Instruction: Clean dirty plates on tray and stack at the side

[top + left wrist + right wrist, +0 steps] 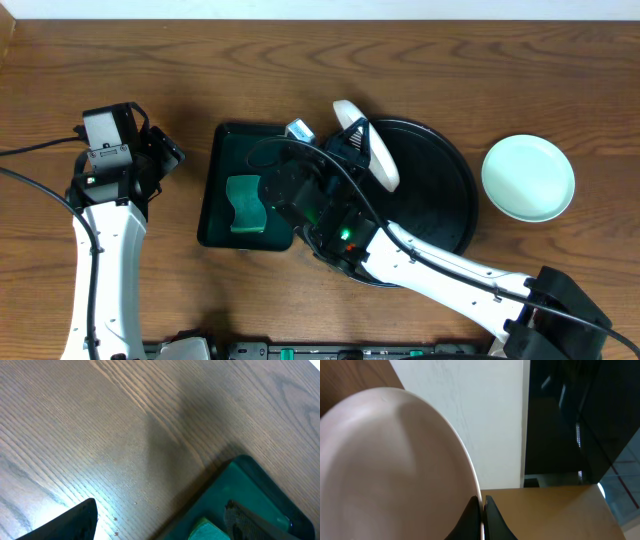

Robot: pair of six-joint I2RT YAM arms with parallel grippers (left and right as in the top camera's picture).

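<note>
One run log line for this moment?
right tool: shut on white plate above tray | left tool: open | mint plate: on table

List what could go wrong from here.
The right gripper pinches the white plate only by its thin rim, tilted on edge at the black tray: it may slip or swivel and drop. Its arm stretches over the green tray, so swinging back may clip it or the sponge.

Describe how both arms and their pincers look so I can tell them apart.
Both match: the left arm and right arm have smooth white links, black joint housings and thin black cables. The left pincer and right pincer are black. A green light glows near the right wrist.
</note>
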